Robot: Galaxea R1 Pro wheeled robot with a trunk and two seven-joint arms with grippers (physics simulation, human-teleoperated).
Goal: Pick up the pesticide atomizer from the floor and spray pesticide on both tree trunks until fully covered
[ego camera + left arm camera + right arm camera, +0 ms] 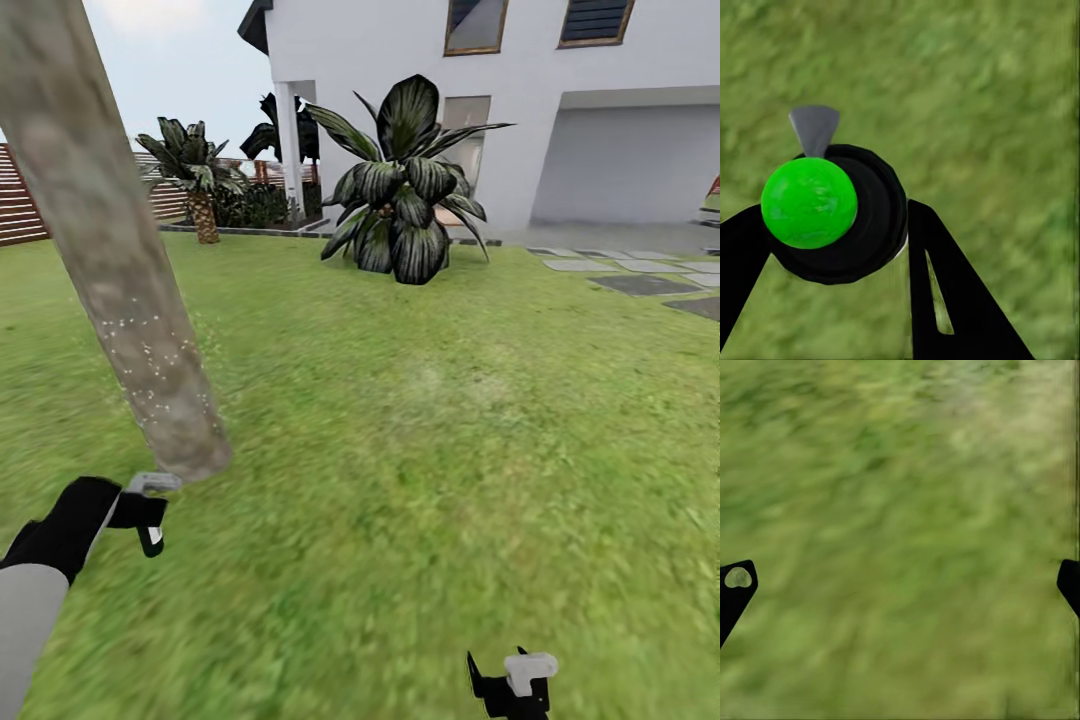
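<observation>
Pesticide atomizer [150, 505] pinched in the left gripper [135, 510] at lower left of the head view, its dark and white body hanging below the pale gripper piece near the foot of the tree trunk [110, 250]. Seen end-on in the left wrist view as a dark round body [862, 225] with a bright green disc facing the camera and a grey spout, clamped between the black fingers [945, 285] over lawn [982, 112]. Right gripper [512, 685] low at the bottom edge of the head view, spread wide and empty, fingertips at opposite edges of the right wrist view over blurred grass.

Spraying step judged under way: whitish specks of pesticide [160, 370] dotted on the lower trunk, upper trunk bare. Next move likely calls for raising or tilting the nozzle to carry coverage up the trunk, then finding the second tree. Palm [195, 175] and broad-leaved plant [400, 190] stand before the white house [520, 100].

No label, brand or writing readable anywhere.
</observation>
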